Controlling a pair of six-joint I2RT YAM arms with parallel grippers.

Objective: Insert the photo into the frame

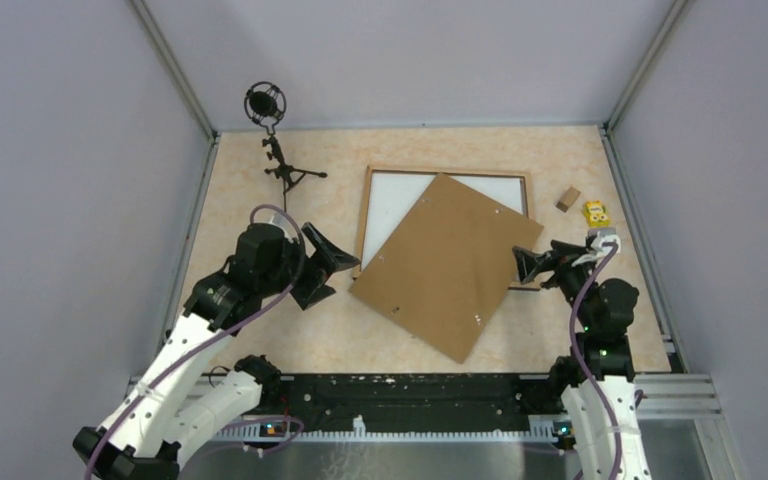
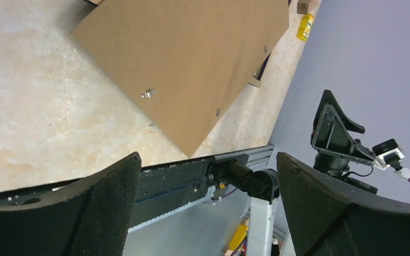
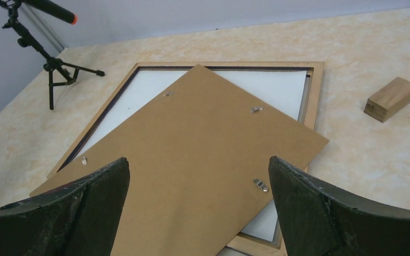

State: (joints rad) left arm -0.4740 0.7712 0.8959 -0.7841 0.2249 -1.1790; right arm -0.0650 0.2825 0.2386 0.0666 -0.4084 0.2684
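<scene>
frame (image 1: 364,220) lies flat at the middle of the counter's (image 1: 290,345) far edge, light-wood side up; brown backing board (image 1: 448,262) sits skewed on top of it, one corner over the far rail, the opposite corner overhanging toward the near edge; white sheet (image 1: 392,205) inside the rails is probably the photo face down, but no printed side shows so I can't confirm; left end effector (image 2: 208,160) is spread wide and empty, hovering off the board's left corner; right end effector (image 3: 198,162) is also wide open, nothing held, just off the board's right corner; risks: pushing the skewed board to square it could drag the whole frame, or scuff and shift the sheet under it; the board's metal clips could catch on a rail; the board is thin and partly flat on the counter, so a pinch may slip or tip it up; wood block (image 1: 568,198) and yellow item (image 1: 595,213) near the far-right corner limit the right arm's swing.
</scene>
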